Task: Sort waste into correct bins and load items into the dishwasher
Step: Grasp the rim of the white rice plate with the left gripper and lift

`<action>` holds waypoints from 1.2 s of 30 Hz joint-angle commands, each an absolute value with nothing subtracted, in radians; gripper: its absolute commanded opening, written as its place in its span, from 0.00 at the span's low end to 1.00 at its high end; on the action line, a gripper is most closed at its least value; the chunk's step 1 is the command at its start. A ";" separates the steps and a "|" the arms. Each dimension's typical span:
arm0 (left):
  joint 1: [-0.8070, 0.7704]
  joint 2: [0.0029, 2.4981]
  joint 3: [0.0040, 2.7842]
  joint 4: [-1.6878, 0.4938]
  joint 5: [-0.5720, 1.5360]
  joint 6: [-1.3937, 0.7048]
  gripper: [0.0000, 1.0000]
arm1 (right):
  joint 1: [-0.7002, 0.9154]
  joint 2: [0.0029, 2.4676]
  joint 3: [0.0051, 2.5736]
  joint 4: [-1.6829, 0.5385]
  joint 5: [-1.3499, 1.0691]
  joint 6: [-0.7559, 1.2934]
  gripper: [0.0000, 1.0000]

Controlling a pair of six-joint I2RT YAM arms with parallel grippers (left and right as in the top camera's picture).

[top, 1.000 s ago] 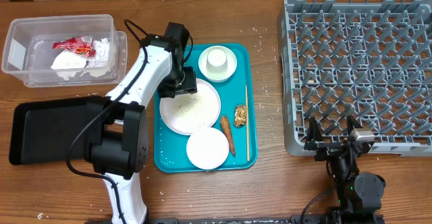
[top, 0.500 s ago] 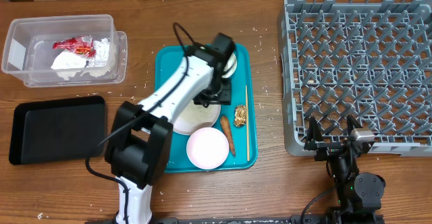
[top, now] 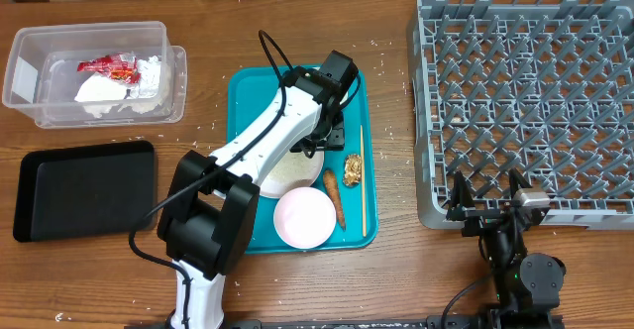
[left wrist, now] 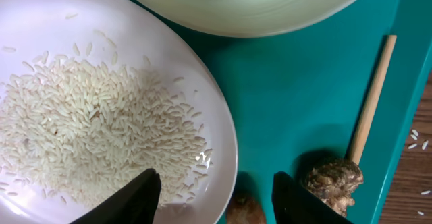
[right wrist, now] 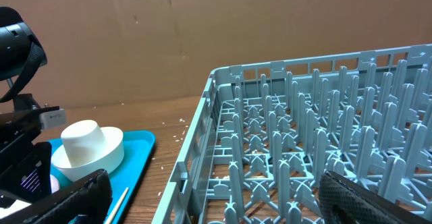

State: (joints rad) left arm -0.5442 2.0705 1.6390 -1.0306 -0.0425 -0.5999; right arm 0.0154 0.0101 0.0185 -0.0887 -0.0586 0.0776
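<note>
The wooden worktop (top: 396, 270) fills the overhead view. The grey dish rack (top: 525, 91) takes up the upper right of the frame, and its pegs hold nothing. The teal tray (top: 248, 91) lies at the centre. At the left edge lies the black tray (top: 84, 190), bare inside. Above it, in the upper left corner, stands the clear tub (top: 30, 56), which holds the crumpled napkin (top: 104, 93) and the red-and-white wrapper (top: 111, 66).

The left arm (top: 267, 141) rises from the lower centre and reaches up across the teal tray. Its left end effector (left wrist: 219, 200) is over the middle of that tray with its fingers apart and nothing held. The rim of the large plate (left wrist: 40, 21) and the tip of the carrot stick (top: 334, 196) lie below the gap.

The right end effector (top: 485, 198) sits at the lower right, by the rack's near edge. Its fingers are spread wide and it is empty.

The large plate carries a heap of rice grains (left wrist: 94, 136). Below it in the frame lies the smaller plate (top: 304, 217), bare. At the top of the tray sits the small bowl (right wrist: 108, 158) with the cup (right wrist: 84, 140) standing in it.

The carrot stick lies right of the two plates. The brown food bit (left wrist: 332, 180) is just above it, touching a thin wooden stick (left wrist: 370, 99) that runs along the tray's right side.
</note>
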 commanded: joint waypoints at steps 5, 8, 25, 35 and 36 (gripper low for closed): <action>-0.601 2.121 1.654 -1.028 -0.072 -0.628 0.55 | 0.022 0.003 0.008 -0.081 -0.046 0.078 1.00; -0.616 2.131 1.653 -1.028 -0.099 -0.637 0.56 | 0.022 0.003 0.008 -0.081 -0.046 0.078 1.00; -0.620 2.138 1.642 -1.036 -0.190 -0.679 0.47 | 0.022 0.003 0.008 -0.081 -0.046 0.078 1.00; -0.628 2.138 1.549 -0.985 -0.194 -0.696 0.47 | 0.022 0.003 0.008 -0.081 -0.046 0.078 1.00; -0.628 2.138 1.546 -0.980 -0.194 -0.696 0.47 | 0.022 0.003 0.008 -0.081 -0.046 0.078 1.00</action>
